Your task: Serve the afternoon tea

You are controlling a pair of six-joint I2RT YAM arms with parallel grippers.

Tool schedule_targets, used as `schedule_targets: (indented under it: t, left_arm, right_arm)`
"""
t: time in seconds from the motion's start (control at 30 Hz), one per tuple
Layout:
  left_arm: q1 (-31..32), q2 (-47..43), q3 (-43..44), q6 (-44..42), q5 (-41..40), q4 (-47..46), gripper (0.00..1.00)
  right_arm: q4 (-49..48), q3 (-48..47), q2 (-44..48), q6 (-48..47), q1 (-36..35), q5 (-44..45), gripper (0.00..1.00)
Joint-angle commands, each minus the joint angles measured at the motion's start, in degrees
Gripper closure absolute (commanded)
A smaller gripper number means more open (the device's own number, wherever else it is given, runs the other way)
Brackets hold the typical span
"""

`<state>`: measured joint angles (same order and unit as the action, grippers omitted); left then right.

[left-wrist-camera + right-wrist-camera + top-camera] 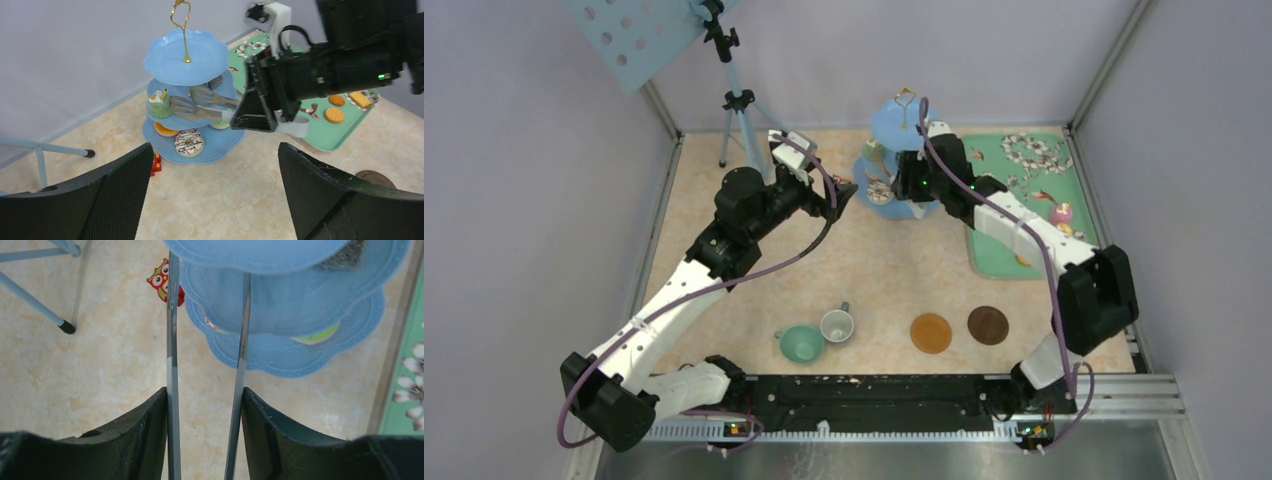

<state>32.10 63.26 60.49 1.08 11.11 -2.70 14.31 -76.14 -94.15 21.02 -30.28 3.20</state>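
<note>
The light-blue three-tier stand point(902, 128) stands at the back centre and also shows in the left wrist view point(185, 50) and the right wrist view point(300, 305). It holds a drizzled donut point(188, 142), a green cupcake point(159, 106) and other small cakes. My right gripper point(911, 187) point(205, 392) is shut on the metal tongs point(200, 102) point(172, 340), whose tips sit apart over the middle tier with nothing seen between them. My left gripper point(839, 192) point(215, 147) is open and empty, left of the stand. The teal cup point(801, 344), grey-white cup point(837, 324) and two brown coasters point(931, 333) point(988, 325) lie near the front.
The green floral tray point(1004, 240) at the right holds orange biscuits point(334, 115) and a pink cupcake point(1061, 212). A tripod point(739, 110) stands at the back left. An owl sticker point(165, 280) lies on the table beside the stand. Walls enclose three sides.
</note>
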Motion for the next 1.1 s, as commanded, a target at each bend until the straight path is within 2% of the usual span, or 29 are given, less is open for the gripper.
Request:
schedule_targets:
  t: [0.0,0.27,0.33,0.43,0.57,0.7,0.87,1.07]
  left_arm:
    - [0.3,-0.2,-0.4,-0.1,0.8,-2.7,0.01]
    - [0.3,-0.3,-0.4,0.1,1.1,-2.7,0.01]
    - [0.3,-0.3,-0.3,0.3,1.3,-2.8,0.01]
    - [0.4,-0.3,-0.4,0.4,1.5,-2.8,0.01]
    - [0.4,-0.4,-0.4,0.5,1.6,-2.8,0.01]
    - [0.6,-0.7,-0.3,0.4,1.4,-2.8,0.01]
    - [0.6,-1.0,-0.3,0.4,1.6,-2.9,0.01]
    - [0.6,-0.9,-0.3,0.6,1.7,-3.0,0.01]
  right_arm:
    - [2.3,3.7,12.4,-1.0,-0.7,0.7,0.5]
    - [11.0,17.6,31.0,-3.1,1.1,13.0,0.51]
    - [12.6,20.4,34.2,-2.5,5.1,14.2,0.52]
    - [14.3,23.0,36.2,-0.9,14.9,14.4,0.53]
    - [15.0,22.4,32.8,0.2,25.5,12.8,0.53]
    - [16.3,18.9,26.7,1.2,32.8,13.2,0.53]
    - [15.9,15.2,20.3,0.0,38.3,12.9,0.51]
    - [16.5,11.2,16.4,-1.4,40.5,12.3,0.48]
